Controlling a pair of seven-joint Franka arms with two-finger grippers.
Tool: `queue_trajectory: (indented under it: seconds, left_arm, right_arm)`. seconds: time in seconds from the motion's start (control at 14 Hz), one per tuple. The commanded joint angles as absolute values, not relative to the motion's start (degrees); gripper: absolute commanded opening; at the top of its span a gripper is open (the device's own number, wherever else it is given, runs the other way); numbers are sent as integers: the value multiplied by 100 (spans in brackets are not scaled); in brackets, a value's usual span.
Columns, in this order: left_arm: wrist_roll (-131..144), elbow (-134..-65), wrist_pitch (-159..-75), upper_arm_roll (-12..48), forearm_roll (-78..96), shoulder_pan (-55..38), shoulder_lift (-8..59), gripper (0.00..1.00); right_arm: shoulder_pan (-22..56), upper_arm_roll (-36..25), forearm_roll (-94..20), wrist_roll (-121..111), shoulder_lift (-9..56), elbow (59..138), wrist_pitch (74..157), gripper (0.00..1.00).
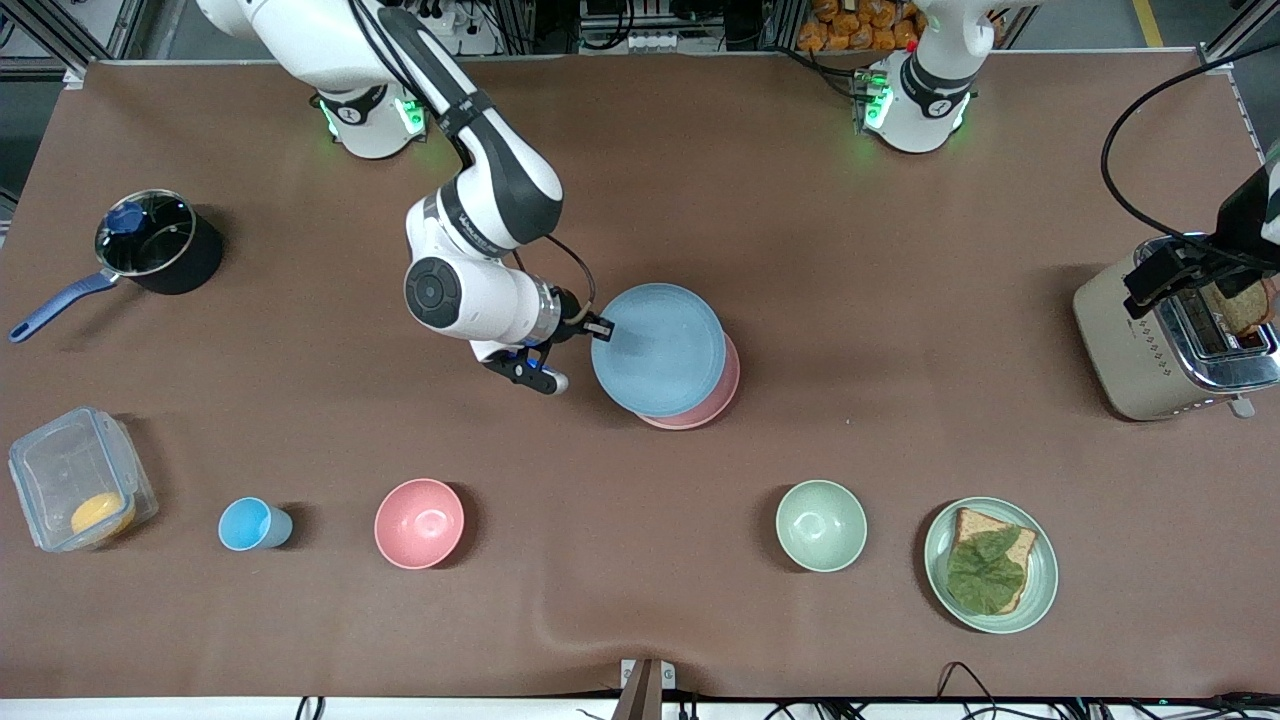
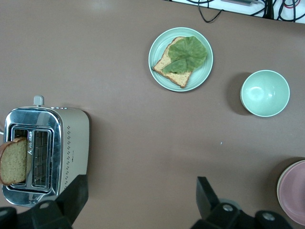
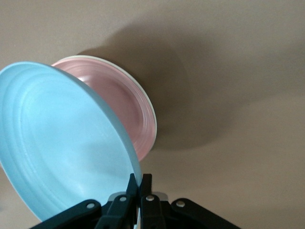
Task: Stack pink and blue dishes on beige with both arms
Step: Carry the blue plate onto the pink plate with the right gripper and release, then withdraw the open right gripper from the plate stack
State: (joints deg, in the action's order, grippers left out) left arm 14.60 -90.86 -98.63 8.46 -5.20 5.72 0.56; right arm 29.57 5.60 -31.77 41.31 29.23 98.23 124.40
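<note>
The right gripper (image 3: 139,183) has its fingers pinched on the rim of the blue plate (image 1: 657,349), held tilted over the pink plate (image 1: 712,400) (a beige rim (image 3: 151,114) peeks beneath) mid-counter (image 1: 820,250). The left gripper (image 2: 143,195), fingers spread wide, waits over the toaster (image 1: 1165,345)

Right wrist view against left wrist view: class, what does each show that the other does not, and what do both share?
Only the right wrist view shows the blue plate, tilted above the stack, its rim pinched in the right gripper.

Only the left wrist view shows the toaster with a bread slice, the green plate with bread and leaf, the green bowl, and the open left gripper over bare table.

Both show the pink plate on the beige plate.
</note>
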Motion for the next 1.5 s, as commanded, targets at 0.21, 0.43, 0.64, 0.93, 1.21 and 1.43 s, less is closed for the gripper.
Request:
queue_trajectory:
  seconds: [0.21,0.43,0.64,0.93,1.21,1.43]
  left_arm:
    - [1345,-8975,-9817,817,-273,475,97,100]
    - [1345,-8974,-9791,826,-237,448,132,100]
    - [1318,-8947,-9545,913,-211,474,114,100]
    - [1327,-8956,-9527,923,-114,475,105,100]
    - [1318,-8974,-9527,923,-114,466,114,100]
    - [1310,-8965,-9536,923,-123,466,123,100]
  right_arm:
    - [3348,492,-3349,4482,3251,9800,12971,0]
    - [3480,492,-3349,4500,3436,9809,13245,0]
    - [3472,475,-3340,4491,3454,9809,13254,0]
    - [3375,431,-3305,4553,3437,9800,13096,100]
    - [3296,-314,-2684,4072,2700,9756,11580,100]
    - [3156,-1088,-2075,2721,2251,9765,10541,100]
